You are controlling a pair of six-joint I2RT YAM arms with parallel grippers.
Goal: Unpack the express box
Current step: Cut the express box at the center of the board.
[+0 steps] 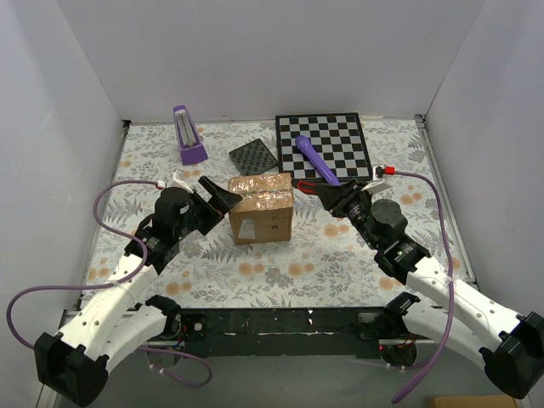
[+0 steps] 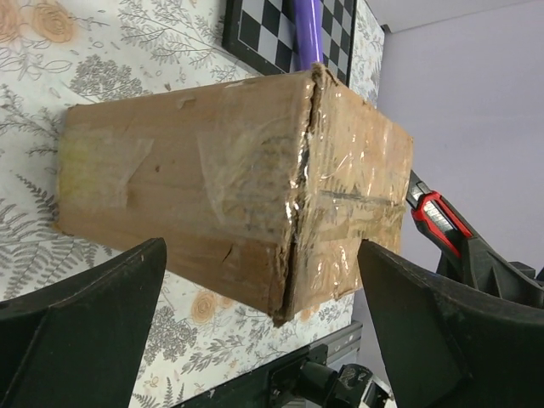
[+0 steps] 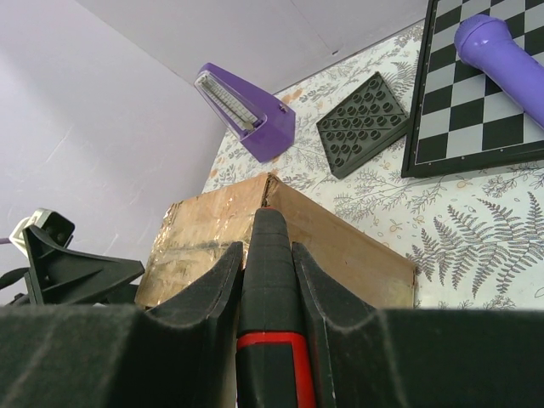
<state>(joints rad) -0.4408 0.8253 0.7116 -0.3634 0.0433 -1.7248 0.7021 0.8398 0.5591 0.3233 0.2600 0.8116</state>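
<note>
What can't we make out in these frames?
- Express box contents: all views, flaps closed under tape.
- Label print: top view, too small.
- Black-and-red tool tip: right wrist view, dark against the box; contact with tape unclear.
- Tool's rear: right wrist view, cut off by the bottom edge.

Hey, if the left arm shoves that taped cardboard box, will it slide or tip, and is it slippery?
May well tip if pushed near the top: the box stands tall on the table. Its glossy tape may be slick for jaws. Creased edges suggest walls that give a little.
</note>
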